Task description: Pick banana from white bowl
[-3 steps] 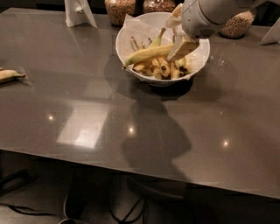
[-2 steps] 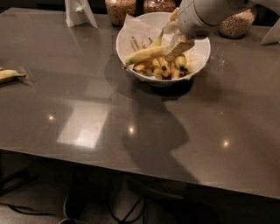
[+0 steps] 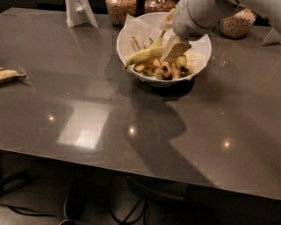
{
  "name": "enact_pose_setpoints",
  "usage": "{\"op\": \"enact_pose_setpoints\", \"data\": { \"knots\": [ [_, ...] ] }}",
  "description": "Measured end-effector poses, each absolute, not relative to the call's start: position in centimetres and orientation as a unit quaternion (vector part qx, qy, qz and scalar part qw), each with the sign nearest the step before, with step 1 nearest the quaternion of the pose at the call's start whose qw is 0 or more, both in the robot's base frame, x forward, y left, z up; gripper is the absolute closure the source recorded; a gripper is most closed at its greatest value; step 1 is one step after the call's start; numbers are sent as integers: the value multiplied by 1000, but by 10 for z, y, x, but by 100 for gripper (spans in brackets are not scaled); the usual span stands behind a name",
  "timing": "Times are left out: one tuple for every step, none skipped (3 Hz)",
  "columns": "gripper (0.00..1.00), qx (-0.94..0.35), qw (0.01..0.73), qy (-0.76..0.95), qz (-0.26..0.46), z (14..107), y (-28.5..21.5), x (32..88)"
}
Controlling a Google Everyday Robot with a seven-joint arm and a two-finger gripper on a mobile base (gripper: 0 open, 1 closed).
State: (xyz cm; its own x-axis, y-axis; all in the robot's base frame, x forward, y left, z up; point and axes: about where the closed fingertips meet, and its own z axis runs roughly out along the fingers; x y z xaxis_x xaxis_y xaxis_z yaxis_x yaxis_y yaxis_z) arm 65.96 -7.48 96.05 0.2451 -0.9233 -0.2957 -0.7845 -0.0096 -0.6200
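Note:
The white bowl (image 3: pixel 198 61) with its crumpled paper lining stands at the back middle of the dark table. The long pale yellow-green banana (image 3: pixel 145 56) lies across the left half of the bowl on top of several short brown-spotted bananas (image 3: pixel 169 69). Its left tip reaches the bowl's rim. My gripper (image 3: pixel 174 49) reaches down into the bowl from the upper right and meets the long banana's right end. The white arm hides the back part of the bowl.
A small lone banana (image 3: pixel 9 75) lies at the table's left edge. Glass jars of grain (image 3: pixel 119 9) (image 3: pixel 237 24) stand behind the bowl. A white stand (image 3: pixel 80 12) is at the back left. A white object (image 3: pixel 273 37) is at the right edge.
The gripper has shifted a little to the left inside the bowl, toward the long banana's right end. The banana and the bowl have stayed about where they were.

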Motion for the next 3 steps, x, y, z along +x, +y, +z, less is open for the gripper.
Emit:
{"op": "enact_pose_setpoints", "data": {
  "knots": [
    [37, -702, 358, 609, -87, 949, -69, 667],
    [39, -699, 359, 614, -82, 939, -66, 673],
    [41, -695, 358, 619, -79, 929, -65, 678]
  ]
}}
